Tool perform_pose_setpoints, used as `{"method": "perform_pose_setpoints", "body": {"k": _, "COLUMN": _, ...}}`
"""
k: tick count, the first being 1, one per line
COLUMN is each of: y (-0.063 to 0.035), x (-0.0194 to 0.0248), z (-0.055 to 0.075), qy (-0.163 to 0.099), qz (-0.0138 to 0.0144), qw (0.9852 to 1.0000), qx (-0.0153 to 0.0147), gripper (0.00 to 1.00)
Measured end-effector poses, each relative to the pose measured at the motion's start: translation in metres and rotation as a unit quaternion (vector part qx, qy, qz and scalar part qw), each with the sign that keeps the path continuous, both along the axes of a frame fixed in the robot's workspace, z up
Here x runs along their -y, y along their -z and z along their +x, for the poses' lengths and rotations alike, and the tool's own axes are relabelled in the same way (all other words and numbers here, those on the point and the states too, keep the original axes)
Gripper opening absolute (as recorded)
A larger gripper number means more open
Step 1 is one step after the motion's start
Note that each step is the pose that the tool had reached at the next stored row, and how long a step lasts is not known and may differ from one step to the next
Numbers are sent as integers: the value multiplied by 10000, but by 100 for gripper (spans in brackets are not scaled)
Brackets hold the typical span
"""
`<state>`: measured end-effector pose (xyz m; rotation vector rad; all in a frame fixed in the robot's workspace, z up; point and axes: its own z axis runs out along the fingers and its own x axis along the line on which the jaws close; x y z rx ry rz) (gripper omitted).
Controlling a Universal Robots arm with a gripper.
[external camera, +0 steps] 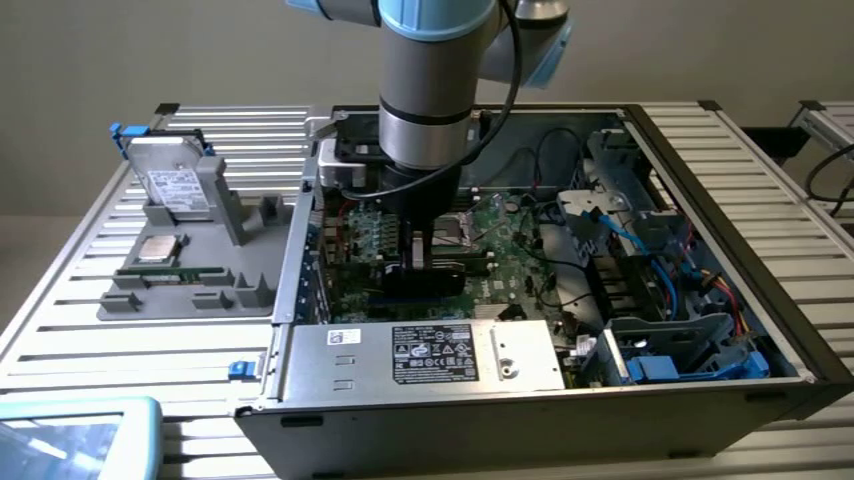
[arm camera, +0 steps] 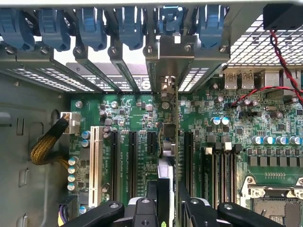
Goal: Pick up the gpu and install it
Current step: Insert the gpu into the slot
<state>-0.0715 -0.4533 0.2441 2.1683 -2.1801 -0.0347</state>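
wrist view: gripper (arm camera: 171, 208) clamped on gpu (arm camera: 176, 142), upright over motherboard (arm camera: 132, 118) slot.

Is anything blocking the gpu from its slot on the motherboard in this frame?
Nothing visible does. The gripper holds the gpu edge-on, standing on the motherboard between the black expansion slots, its metal bracket at the rear openings. No cable crosses that spot.
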Motion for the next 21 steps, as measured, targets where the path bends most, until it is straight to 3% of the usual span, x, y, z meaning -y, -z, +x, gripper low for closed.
{"method": "perform_pose_setpoints", "body": {"k": 21, "y": 0, "x": 4, "z": 0, "qy": -68, "qz": 0, "qw": 10000, "qx": 0, "gripper": 27}}
